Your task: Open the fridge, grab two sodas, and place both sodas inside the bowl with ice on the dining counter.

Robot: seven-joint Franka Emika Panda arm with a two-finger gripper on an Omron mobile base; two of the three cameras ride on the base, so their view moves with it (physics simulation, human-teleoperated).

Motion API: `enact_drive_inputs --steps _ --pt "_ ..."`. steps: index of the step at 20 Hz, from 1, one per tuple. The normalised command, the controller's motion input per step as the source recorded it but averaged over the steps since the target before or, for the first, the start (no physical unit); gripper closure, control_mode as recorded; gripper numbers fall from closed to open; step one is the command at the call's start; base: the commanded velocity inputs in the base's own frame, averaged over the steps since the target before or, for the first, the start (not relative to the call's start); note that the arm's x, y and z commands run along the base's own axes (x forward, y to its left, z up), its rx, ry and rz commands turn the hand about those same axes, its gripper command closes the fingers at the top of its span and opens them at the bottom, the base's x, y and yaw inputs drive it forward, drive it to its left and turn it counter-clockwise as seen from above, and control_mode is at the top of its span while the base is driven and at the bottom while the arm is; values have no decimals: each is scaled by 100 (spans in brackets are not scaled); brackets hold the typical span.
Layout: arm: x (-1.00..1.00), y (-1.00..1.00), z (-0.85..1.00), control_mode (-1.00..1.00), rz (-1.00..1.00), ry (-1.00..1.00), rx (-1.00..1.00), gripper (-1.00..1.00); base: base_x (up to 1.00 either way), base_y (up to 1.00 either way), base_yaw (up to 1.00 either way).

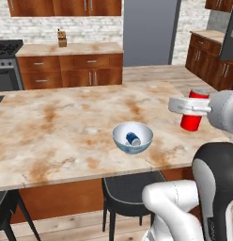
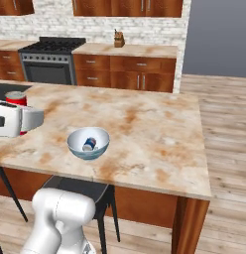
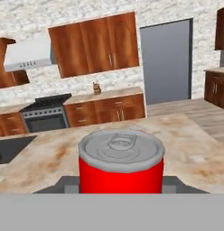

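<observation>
Already one dark blue soda (image 1: 133, 139) lies in the bowl (image 1: 119, 141) on the dining counter (image 1: 66, 122). The red soda (image 1: 192, 117) hangs clamped in the gripper (image 1: 186, 107) to the bowl's right — carry it level over the rim, lower beside the blue can, and only then part the fingers.

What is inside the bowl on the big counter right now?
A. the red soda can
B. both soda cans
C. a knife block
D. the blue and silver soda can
D: the blue and silver soda can lies in the bowl, while the red soda can is apart from it, upright in the gripper off to the side.
</observation>
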Motion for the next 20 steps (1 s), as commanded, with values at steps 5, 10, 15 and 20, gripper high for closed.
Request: enact_drive_inputs --steps 5,10,15,20 --pt "91 -15 -49 -100 -13 74 8 100 0 0 0" --pt "50 -5 -74 -100 -4 54 0 100 0 0 0" --pt "51 3 -48 -100 0 27 -5 100 0 0 0" --pt "59 0 -49 -100 0 17 0 100 0 0 0"
